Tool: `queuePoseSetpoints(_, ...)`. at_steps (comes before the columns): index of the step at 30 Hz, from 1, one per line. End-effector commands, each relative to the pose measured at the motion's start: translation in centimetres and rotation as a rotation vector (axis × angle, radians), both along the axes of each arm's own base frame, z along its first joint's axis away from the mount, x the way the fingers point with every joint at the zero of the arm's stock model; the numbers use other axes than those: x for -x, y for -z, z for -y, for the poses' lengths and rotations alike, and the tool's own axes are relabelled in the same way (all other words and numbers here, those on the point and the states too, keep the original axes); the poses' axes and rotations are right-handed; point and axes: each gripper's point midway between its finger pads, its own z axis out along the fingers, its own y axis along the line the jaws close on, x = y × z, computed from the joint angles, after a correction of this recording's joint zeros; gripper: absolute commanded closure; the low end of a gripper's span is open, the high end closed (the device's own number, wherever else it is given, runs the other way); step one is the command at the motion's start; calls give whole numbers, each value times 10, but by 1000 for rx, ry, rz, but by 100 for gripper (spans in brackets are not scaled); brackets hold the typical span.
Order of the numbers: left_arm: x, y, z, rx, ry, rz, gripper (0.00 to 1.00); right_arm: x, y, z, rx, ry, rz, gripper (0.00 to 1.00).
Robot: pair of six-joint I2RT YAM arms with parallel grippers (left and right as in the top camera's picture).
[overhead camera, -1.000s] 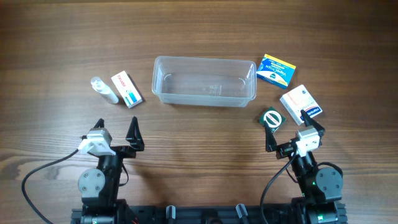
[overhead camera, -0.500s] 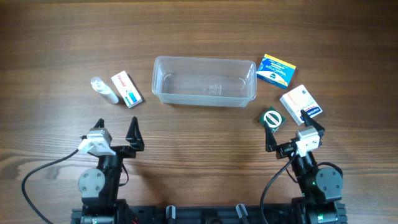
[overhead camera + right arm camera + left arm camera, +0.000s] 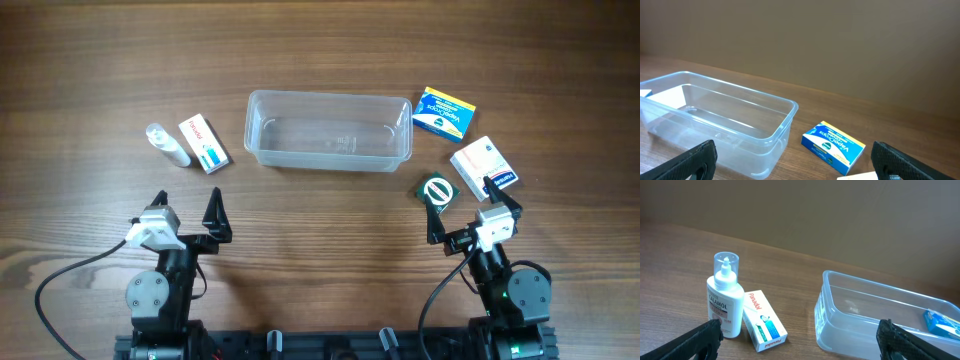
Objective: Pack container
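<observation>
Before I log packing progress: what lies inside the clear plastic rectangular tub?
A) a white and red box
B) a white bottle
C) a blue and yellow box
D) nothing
D: the clear plastic rectangular tub shows only its bare floor; the blue and yellow box lies outside to its right, the white bottle to its left.

Brown wooden table (image 3: 320, 50) is carrying clear plastic tub (image 3: 328, 95); white bottle (image 3: 168, 146), white carton (image 3: 204, 145) at nine o'clock; blue box (image 3: 444, 112), white box (image 3: 484, 166), square green packet (image 3: 436, 191) at three.
</observation>
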Motion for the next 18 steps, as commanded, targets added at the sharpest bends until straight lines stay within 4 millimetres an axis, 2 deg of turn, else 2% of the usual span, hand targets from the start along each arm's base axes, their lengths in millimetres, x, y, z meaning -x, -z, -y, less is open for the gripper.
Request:
queuePoseSetpoints(1,0,3,-1,-16,-8,0,0,1,-1,-4,8,-22,8,0)
queuePoseSetpoints(3,0,3,6,29,31,-2,0,1,-1,-4,8,-22,8,0)
queuePoseSetpoints(6,0,2,6,156,22,-9,0,1,-1,-4,8,-22,8,0)
queuePoseSetpoints(8,0,1,6,155,24,-2,0,1,-1,-4,8,-22,8,0)
queuePoseSetpoints(11,2,-8,22,158,117,17,0,1,-1,-4,8,-22,8,0)
queuePoseSetpoints(14,10,-42,22,155,123,47,0,1,-1,-4,8,-22,8,0)
queuePoseSetpoints(18,21,-89,13,145,63,11,0,1,-1,-4,8,-22,8,0)
